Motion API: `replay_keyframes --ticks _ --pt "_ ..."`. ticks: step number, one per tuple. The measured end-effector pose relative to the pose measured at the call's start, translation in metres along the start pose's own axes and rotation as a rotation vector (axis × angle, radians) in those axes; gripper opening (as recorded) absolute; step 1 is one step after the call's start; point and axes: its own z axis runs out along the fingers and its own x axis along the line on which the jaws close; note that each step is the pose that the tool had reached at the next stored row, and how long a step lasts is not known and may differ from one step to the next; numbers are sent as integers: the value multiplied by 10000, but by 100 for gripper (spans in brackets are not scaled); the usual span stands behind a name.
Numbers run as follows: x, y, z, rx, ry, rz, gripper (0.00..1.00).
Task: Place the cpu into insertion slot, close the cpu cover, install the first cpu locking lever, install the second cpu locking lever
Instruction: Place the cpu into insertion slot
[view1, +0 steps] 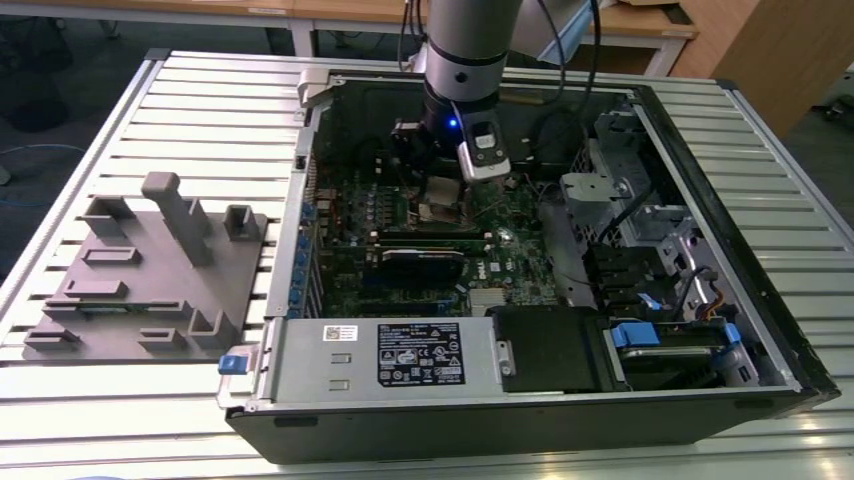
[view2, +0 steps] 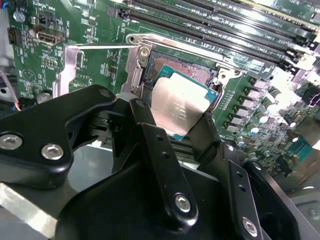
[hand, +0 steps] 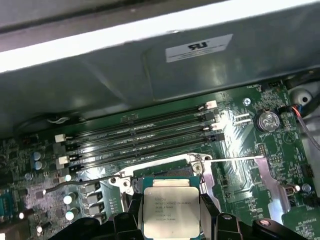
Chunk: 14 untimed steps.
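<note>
The end effector (view2: 173, 114) is clamped on the cpu (view2: 186, 100), just over the open insertion slot (view2: 181, 69) (upper centre of the exterior view), so it likely seats best level, corners matched, without sliding.

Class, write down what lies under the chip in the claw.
The open socket; a brown part of it shows beside the chip. The chip and the claw hide the rest.
</note>
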Motion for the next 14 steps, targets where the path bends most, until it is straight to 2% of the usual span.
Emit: replay_keyframes --ticks 6,14 --pt "0 0 2 -7 -41 416 54" --pt "0 -1 10 -28 -155 1555 54"
